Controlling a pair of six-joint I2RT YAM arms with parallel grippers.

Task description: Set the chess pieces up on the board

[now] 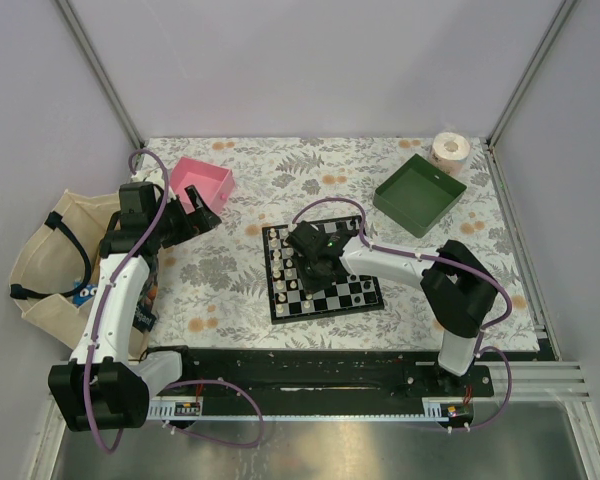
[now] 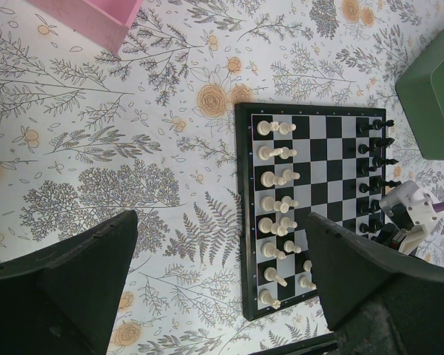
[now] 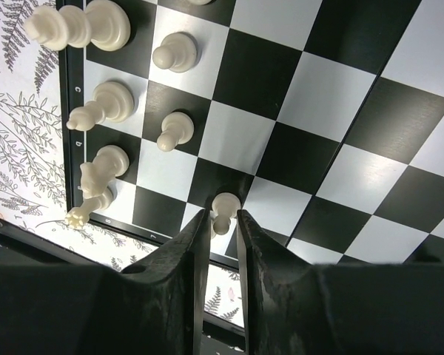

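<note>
The board lies mid-table on the flowered cloth. In the left wrist view, cream-white chess pieces fill the two left files of the board and black chess pieces line its right side. My right gripper is low over the board's near-left part. In its wrist view the right gripper is closing on a white pawn that stands near the board's edge, next to other white pieces. My left gripper hangs open and empty over the cloth left of the board.
A pink tray stands at the back left beside the left gripper, and a green tray at the back right. A roll of tape sits in the far right corner. A cloth bag lies off the table's left edge.
</note>
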